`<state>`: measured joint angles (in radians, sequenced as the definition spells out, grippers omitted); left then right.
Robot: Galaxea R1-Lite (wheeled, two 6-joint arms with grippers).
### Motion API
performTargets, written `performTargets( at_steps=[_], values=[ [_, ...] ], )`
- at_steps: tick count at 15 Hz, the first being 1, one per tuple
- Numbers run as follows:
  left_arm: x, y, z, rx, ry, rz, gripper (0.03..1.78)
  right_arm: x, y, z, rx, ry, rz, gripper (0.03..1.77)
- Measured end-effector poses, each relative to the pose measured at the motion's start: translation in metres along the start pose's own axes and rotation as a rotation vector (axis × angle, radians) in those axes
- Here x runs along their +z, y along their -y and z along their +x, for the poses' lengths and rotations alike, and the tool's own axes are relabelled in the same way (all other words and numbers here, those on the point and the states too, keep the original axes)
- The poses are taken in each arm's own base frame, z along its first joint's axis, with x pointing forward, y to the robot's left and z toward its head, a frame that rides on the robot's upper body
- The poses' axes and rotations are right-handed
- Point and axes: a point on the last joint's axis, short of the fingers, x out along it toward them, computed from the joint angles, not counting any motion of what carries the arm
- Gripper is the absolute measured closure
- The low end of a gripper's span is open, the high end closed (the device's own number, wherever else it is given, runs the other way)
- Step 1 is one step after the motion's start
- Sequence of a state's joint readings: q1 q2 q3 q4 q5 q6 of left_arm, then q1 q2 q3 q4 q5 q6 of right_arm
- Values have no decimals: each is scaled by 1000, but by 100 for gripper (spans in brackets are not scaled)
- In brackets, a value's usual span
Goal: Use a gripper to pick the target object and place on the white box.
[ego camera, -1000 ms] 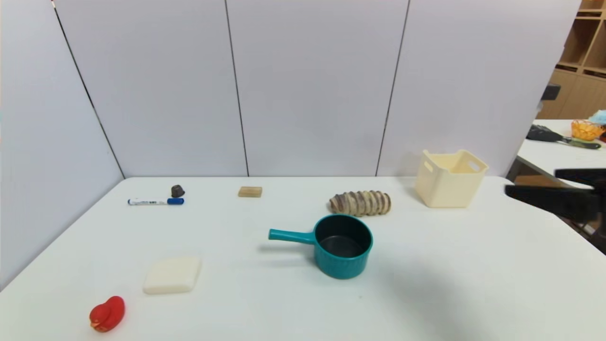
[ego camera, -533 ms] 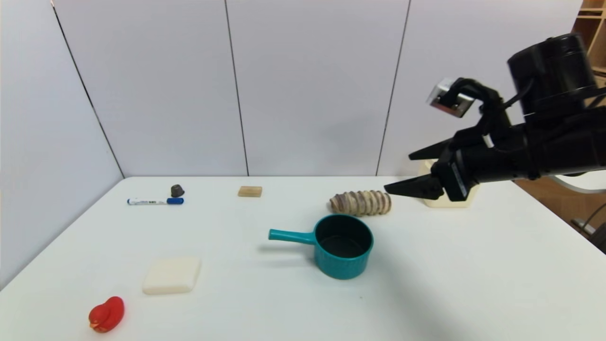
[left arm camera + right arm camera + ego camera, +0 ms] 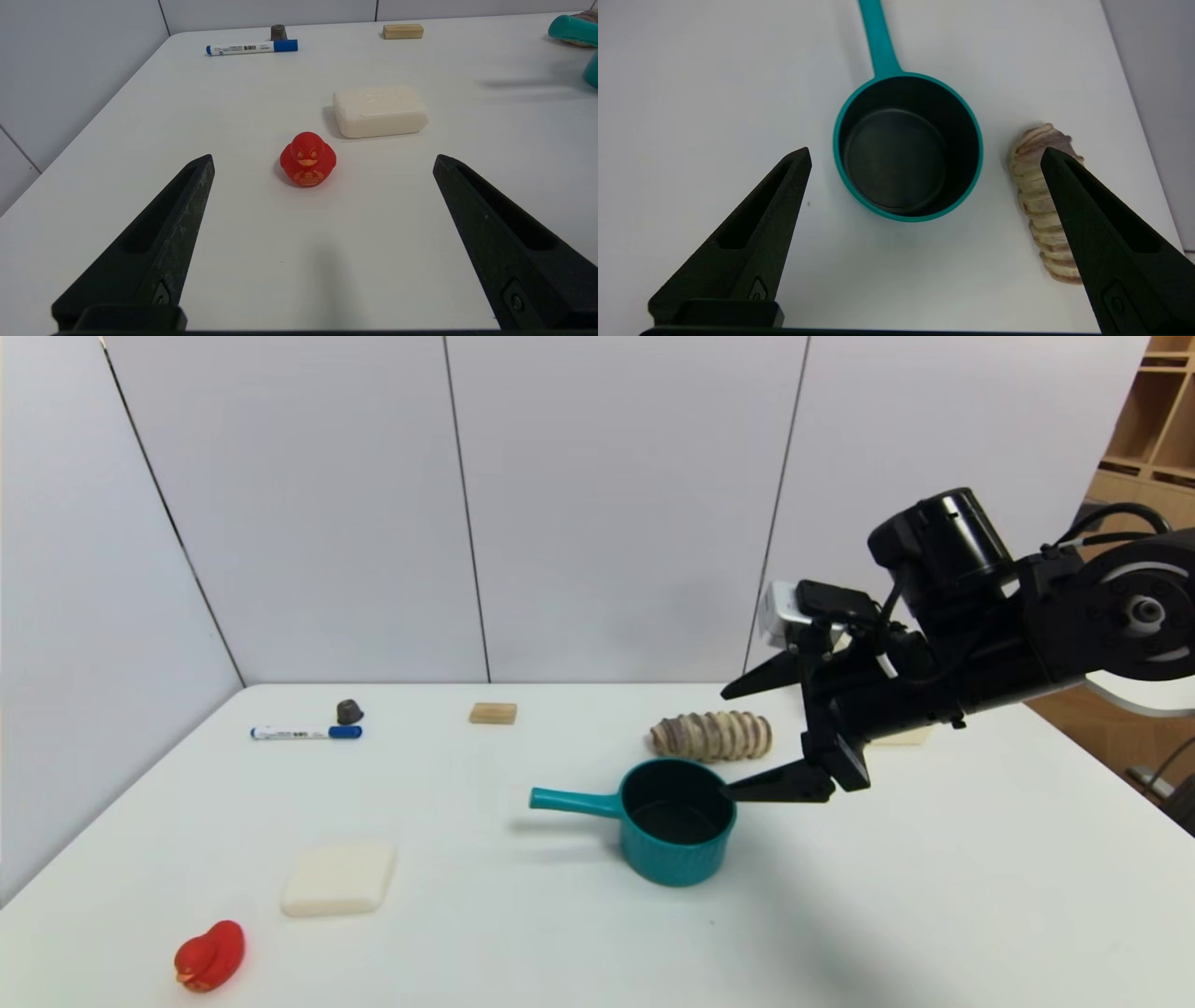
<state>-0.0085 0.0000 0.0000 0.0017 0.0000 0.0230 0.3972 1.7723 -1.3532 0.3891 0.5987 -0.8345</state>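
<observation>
Head view, left to right. Lower left of frame: red rubber duck on the white table, with a flat white soap-like pad just above and right of it. Upper left of the tabletop: a marker with a white barrel and blue cap, lying flat; its barrel carries small dark print, too small to read. A small dark grey lump sits just beside the cap end. Further right, near the back edge, a small tan wooden block. Centre of frame: the teal saucepan stands upright on the table, handle pointing toward frame left, dark interior with nothing in it. Just behind it, apart from it, lies a brown ridged shell-like lump. Right of frame: the right gripper hangs above the pan's right rim, fingers spread wide, nothing between them; in the right wrist view the open pan lies between the two fingertips. The white box is mostly hidden behind the right arm; only a strip of its base shows, contents not visible. Left wrist view: left gripper low over the table near the duck, spread wide, holding nothing.
</observation>
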Motion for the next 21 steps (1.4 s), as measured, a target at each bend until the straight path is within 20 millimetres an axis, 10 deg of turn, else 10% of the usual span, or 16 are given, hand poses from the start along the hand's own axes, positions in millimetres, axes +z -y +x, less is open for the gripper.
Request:
performTargets(
  at_steps=[21],
  values=[
    [0, 0, 0, 0, 0, 0, 12, -41, -24, 63, 282, -95, -158, 10]
  ],
)
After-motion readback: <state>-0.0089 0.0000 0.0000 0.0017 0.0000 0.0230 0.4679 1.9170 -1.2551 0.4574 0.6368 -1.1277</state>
